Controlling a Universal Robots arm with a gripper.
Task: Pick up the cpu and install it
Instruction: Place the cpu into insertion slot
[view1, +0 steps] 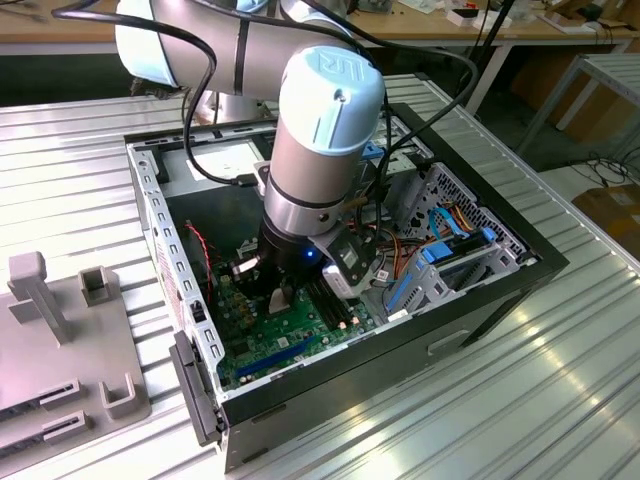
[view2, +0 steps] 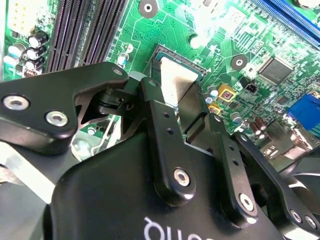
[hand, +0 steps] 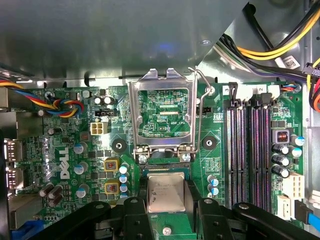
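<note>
Now, at the exterior view's left, grey fixtures (view1: 45, 290) stand on your surface (view1: 520, 400) beside the open computer case (view1: 165, 240). Inside it, your end effector (view1: 283, 295) is clamped on the cpu (hand: 166, 191) at the motherboard (hand: 65, 150) socket, beside the raised metal frame (hand: 162, 112). Blue-tabbed drive bays (view1: 450, 250) sit rightmost.

A ribbed metal table (view1: 520, 400) bears an open computer case (view1: 330, 392) (and grey fixtures (view1: 50, 352)).
</note>
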